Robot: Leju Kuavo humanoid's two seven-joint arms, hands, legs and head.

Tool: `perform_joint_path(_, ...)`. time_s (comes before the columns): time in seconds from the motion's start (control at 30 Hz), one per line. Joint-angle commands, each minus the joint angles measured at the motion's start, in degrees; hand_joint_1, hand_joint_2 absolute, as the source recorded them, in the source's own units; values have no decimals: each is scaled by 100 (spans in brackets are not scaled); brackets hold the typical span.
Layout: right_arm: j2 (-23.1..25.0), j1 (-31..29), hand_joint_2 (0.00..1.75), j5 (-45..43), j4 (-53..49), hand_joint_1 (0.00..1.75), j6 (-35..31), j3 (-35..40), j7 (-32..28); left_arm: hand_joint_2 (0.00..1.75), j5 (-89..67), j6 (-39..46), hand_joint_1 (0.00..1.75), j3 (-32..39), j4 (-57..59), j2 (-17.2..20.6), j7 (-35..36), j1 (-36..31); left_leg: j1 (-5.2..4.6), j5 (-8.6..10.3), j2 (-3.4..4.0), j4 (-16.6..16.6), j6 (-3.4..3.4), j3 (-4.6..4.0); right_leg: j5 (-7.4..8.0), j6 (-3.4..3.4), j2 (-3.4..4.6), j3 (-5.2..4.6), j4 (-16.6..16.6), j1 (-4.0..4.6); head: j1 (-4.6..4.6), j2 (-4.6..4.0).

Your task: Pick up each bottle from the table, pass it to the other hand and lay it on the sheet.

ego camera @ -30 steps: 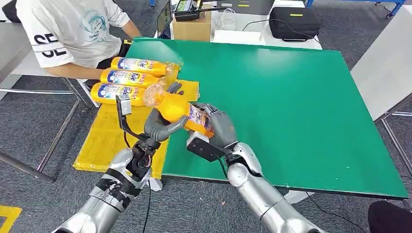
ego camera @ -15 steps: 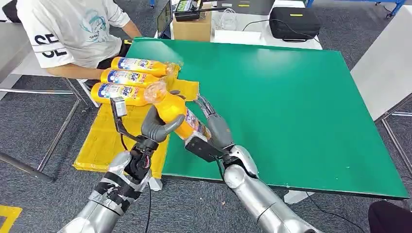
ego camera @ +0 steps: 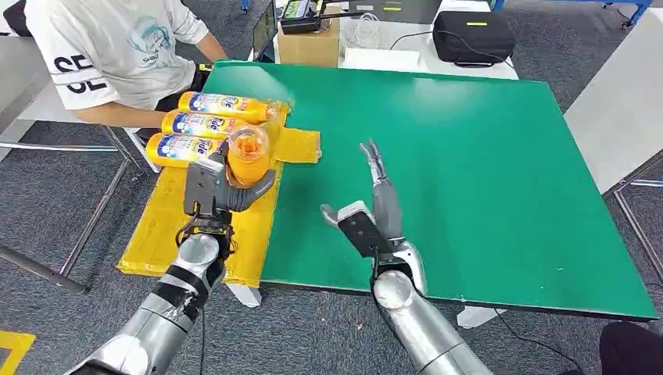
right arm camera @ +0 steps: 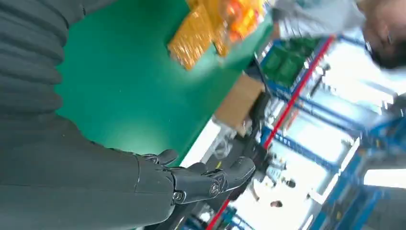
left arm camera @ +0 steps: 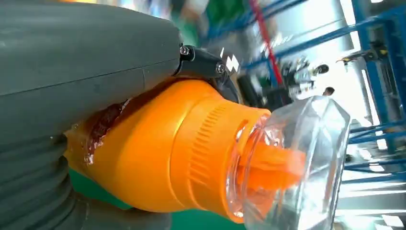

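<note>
Starting at your left, the person's [ego camera: 117, 47] white shirt shows the large dark letters "SE" on the sleeve and a pale round crest on the chest that is too small to read. Just beyond your left hand [ego camera: 227, 187], three orange bottles [ego camera: 205, 125] lie side by side on the yellow sheet [ego camera: 168, 226], each with a blue label in white lettering that looks like "ide", though you cannot make out the whole word. Your left hand holds the fourth bottle [ego camera: 249, 152] over the sheet, close to the nearest lying bottle, with its clear cap [left arm camera: 297, 163] turned up toward the head camera; the left wrist view shows the orange shoulder and ribbed collar wedged against the grey thumb, and no label text is readable on it. A second ago both hands were on this bottle above the edge of the green table [ego camera: 469, 172], its blue and purple label facing up; since then the left hand has carried it alone over the sheet, further from your right hand. Your right hand [ego camera: 381, 195] has let go and now stands over the table holding nothing, fingers straight and stretched forward, well apart from the bottle. Beyond its fingertips sit a cardboard box [ego camera: 309, 43] and a black case [ego camera: 473, 35] with a small yellow mark, unreadable.
</note>
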Motion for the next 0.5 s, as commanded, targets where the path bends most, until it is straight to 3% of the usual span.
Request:
perform_joint_path(0.03,-334,597,175,-142,-1439,0,120,-781,139,175,-1440,376,175,33,1445,405,243,-717,0,-3,-6,-3,-3,12,-6,-5,-10,15,-3,1,0,-2)
perform_joint_path(0.2,-320,600,175,-144,-1424,0,119,-780,138,175,-1460,379,175,31,1439,388,239,-708,1,-14,10,1,-6,28,-15,-10,-7,28,2,2,0,0)
perform_joint_path(0.33,-327,831,175,-148,-1759,0,235,-1150,206,175,-3490,646,175,-168,1981,661,1155,-937,4,-15,10,3,-7,29,-16,-12,-7,30,1,7,0,0)
perform_joint_path(0.5,-342,934,175,-267,-1988,0,600,-1411,261,175,-5007,-214,175,-600,2953,947,1811,-1308,2,-6,14,0,-4,14,-6,-6,0,12,-1,3,0,0)
